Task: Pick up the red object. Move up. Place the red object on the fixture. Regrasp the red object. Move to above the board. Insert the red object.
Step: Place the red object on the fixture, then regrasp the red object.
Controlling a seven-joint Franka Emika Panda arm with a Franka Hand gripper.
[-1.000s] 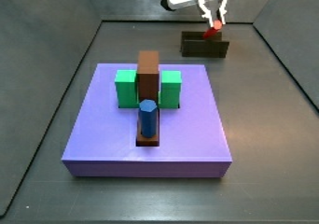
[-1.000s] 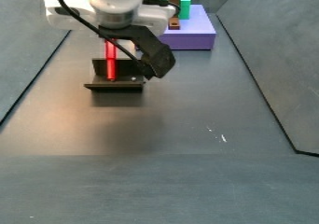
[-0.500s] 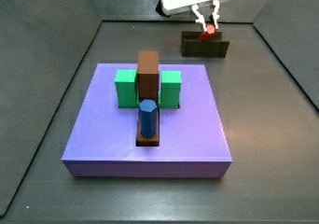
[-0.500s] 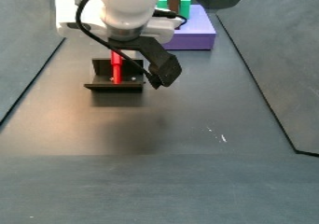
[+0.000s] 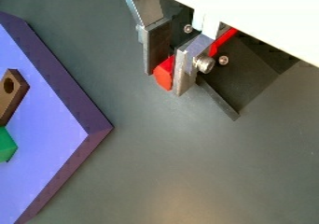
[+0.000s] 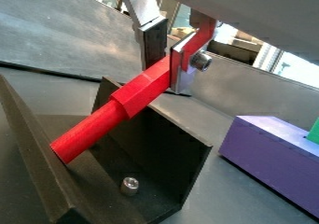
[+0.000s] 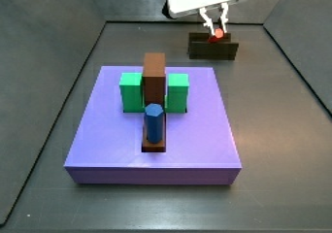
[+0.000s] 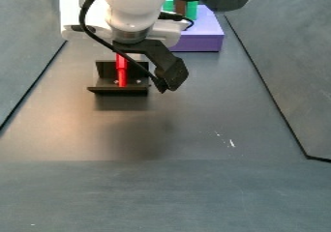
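The red object (image 6: 110, 119) is a slim red peg, and the gripper (image 6: 165, 77) is shut on its upper end. In both wrist views the silver fingers (image 5: 187, 67) press on either side of the peg's end (image 5: 163, 75). Its lower end reaches into the fixture (image 6: 169, 167), a small dark open-topped holder. The peg (image 7: 218, 28) stands at a slant in the fixture (image 7: 213, 49) under the gripper (image 7: 215, 21). The other side shows the gripper (image 8: 120, 56), the peg (image 8: 122, 72) and the fixture (image 8: 119, 89). The board (image 7: 195, 140) is a purple slab lying apart from them.
On the board stand two green blocks (image 7: 131, 91), a long brown bar (image 7: 154, 77) and a blue cylinder (image 7: 153, 122). The board's edge (image 5: 69, 111) and corner (image 6: 268, 153) show in the wrist views. Dark walls (image 7: 298, 77) bound the floor.
The gripper with the red peg shifted slightly sideways over the fixture between the earliest frames and half a second ago. Since then they have moved slightly down.
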